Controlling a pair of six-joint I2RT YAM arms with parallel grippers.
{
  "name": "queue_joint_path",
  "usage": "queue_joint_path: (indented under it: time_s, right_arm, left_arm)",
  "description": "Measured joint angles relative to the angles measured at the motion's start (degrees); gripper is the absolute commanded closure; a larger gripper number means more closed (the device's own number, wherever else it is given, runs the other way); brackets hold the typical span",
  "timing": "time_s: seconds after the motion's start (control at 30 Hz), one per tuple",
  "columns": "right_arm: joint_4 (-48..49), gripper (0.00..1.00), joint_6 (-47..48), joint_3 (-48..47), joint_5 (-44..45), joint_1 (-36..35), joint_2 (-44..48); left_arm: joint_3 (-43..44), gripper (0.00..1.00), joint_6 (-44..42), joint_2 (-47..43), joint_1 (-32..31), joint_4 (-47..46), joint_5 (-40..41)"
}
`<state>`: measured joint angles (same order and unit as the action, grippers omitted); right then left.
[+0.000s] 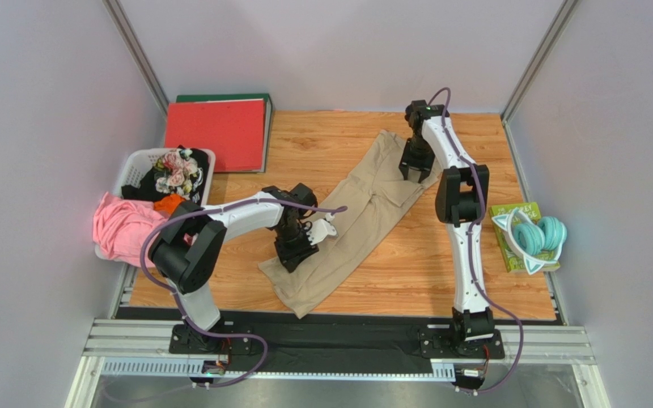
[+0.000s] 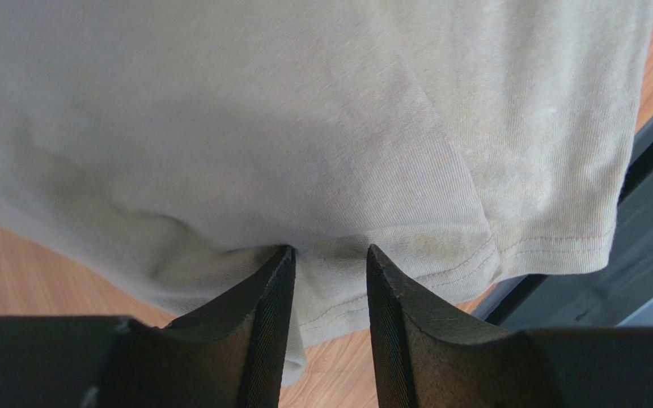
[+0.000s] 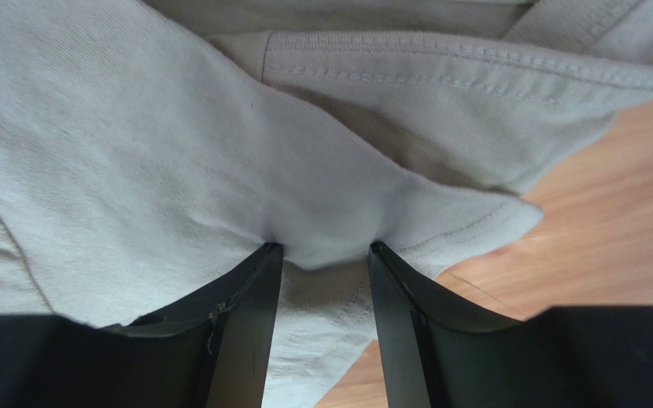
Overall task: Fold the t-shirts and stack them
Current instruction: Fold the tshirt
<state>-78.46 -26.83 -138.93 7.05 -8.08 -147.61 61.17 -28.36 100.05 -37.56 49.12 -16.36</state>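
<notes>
One tan-beige t-shirt (image 1: 364, 212) lies on the wooden table as a long diagonal strip, folded lengthwise. My left gripper (image 1: 297, 246) is at the strip's near-left edge. In the left wrist view its fingers (image 2: 327, 251) are closed to a narrow gap on a bunch of hem cloth (image 2: 330, 280), with creases running out from the tips. My right gripper (image 1: 413, 163) is at the far end. Its fingers (image 3: 320, 248) pinch a bulge of cloth (image 3: 330, 229) beside a stitched hem. The shirt's white label does not show.
A white basket (image 1: 138, 170) of mixed clothes stands at the left with a pink garment (image 1: 125, 225) hanging over it. A red folder (image 1: 217, 132) lies at the back left. A teal headset (image 1: 536, 236) sits on a green box at the right edge.
</notes>
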Motion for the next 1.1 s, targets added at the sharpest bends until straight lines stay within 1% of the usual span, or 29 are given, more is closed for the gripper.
queue_joint_path:
  time_s: [0.2,0.47,0.67,0.93,1.1]
  right_arm:
    - [1.36,0.49,0.33,-3.72,-7.17,1.38,-2.19]
    - [4.68,0.48,-0.59,-9.14,-14.91,2.34,-5.03]
    - [9.99,0.47,-1.42,-9.18,-21.14,3.58,-5.55]
    - [18.05,0.45,-3.61,-9.18,-30.62,5.75,-7.1]
    - [21.66,0.44,-5.11,-9.18,-36.06,6.49,-8.13]
  left_arm:
    - [2.36,0.56,0.35,2.34,-2.43,1.51,-2.23]
    - [4.15,0.56,0.48,4.37,-2.67,3.15,-6.19]
    - [5.9,0.56,0.61,6.47,-4.61,4.66,-10.56]
    - [7.67,0.56,1.46,8.87,-10.99,5.01,-16.41]
    - [9.4,0.57,2.38,10.56,-12.35,4.81,-18.49]
